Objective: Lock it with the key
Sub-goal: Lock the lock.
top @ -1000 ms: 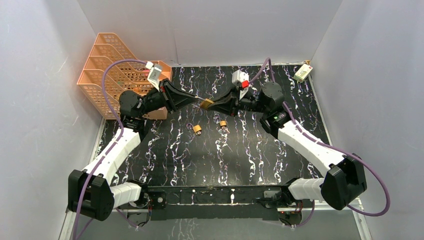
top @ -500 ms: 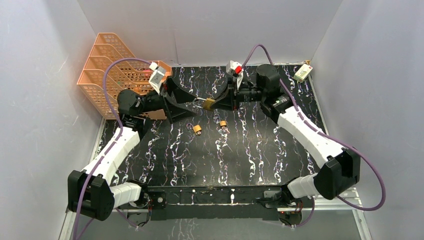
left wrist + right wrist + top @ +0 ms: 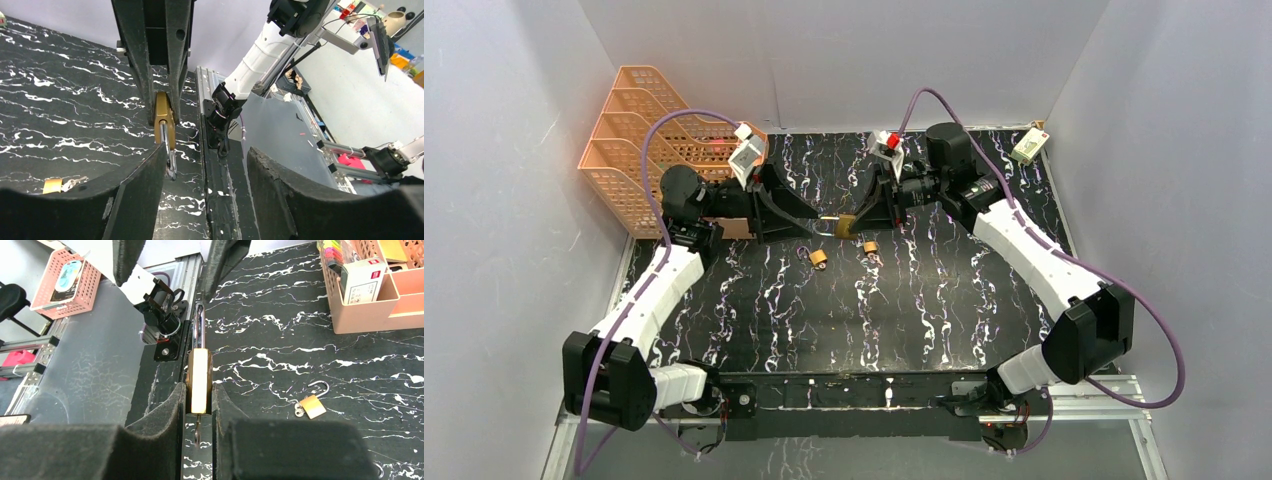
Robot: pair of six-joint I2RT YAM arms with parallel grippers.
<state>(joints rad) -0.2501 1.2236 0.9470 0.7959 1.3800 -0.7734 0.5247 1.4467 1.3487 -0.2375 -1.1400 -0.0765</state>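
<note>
One padlock (image 3: 199, 375) — clenched in the right gripper (image 3: 199, 392), left gripper (image 3: 205, 157) spread — key (image 3: 197, 432) mostly hidden.

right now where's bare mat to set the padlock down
Free: the near mat between the two small padlocks and the base rail. Crowded: the middle, where left gripper and right gripper meet at the held padlock, and far left by the orange trays.

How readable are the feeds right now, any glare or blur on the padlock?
Top external: evenly lit and sharp, but the padlock is tiny there. Right wrist: glare whitens the padlock's brass edge, and the right gripper's fingers are dark and soft in the foreground. Left wrist: the padlock is fairly crisp, while the left gripper's fingers are black and slightly blurred.
</note>
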